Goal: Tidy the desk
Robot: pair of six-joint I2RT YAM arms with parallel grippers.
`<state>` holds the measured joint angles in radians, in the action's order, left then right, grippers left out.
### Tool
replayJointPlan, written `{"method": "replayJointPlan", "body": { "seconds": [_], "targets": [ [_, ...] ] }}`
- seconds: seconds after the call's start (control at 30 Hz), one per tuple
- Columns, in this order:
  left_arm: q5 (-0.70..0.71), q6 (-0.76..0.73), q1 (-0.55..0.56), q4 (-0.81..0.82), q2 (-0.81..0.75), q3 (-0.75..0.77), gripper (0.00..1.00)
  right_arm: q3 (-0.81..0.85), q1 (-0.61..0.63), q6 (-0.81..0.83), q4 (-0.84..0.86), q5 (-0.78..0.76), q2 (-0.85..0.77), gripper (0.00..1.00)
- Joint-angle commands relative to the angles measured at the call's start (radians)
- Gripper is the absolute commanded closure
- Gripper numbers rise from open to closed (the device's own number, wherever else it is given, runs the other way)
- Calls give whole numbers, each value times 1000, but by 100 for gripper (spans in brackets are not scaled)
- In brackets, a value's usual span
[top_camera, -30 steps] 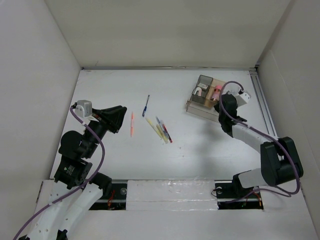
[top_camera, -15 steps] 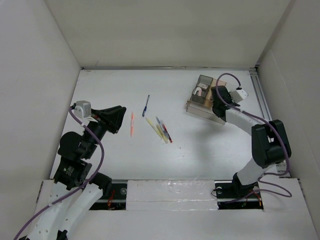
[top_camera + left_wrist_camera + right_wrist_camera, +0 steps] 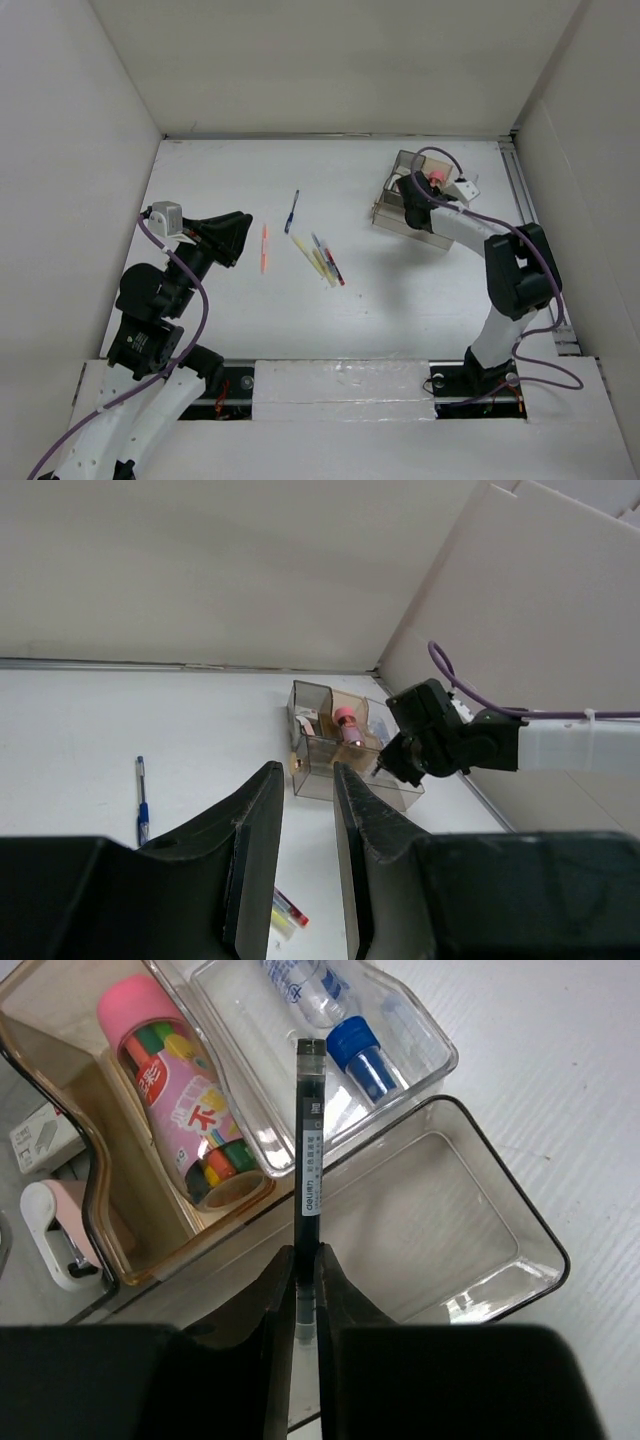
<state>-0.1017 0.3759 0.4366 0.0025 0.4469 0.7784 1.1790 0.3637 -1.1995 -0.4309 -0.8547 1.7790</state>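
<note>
Overhead, the white surface (image 3: 400, 290) lies flat between white panels, its long axis running side to side, with a metal rail (image 3: 527, 200) along its right edge. The right fingers (image 3: 284, 1285) are clamped on a black pen (image 3: 309, 1150), which points straight out from them over the clear tray (image 3: 392, 214) at far right. The left fingers (image 3: 262, 850) stand slightly apart, empty, above the left side. Loose pens (image 3: 322, 260) lie mid-surface.
</note>
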Motion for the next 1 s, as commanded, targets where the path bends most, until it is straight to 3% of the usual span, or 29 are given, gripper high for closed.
{"method": "replayJointPlan", "body": {
  "seconds": [0.0,0.03,0.17,0.43,0.6,0.73,0.97],
  "targets": [
    [-1,-6,-4,33,-13,-4,77,-77,7,18,74,-21,-90,84],
    [-3,-6,-4,34,-10,-4,77,-125,7,46,116,-17,-137,70],
    [-4,-6,-4,36,-13,-4,77,-180,-17,161,225,52,-219,51],
    [-7,-5,-4,37,-7,-2,77,-236,-221,359,377,291,-236,48],
    [-9,-5,-4,37,-4,-1,77,-232,-431,416,414,584,-147,47],
    [-9,-3,-4,39,-2,1,77,-252,-453,468,481,666,-133,45],
    [-12,-3,-4,39,-4,1,77,-222,-453,509,442,712,-99,47]
  ]
}}
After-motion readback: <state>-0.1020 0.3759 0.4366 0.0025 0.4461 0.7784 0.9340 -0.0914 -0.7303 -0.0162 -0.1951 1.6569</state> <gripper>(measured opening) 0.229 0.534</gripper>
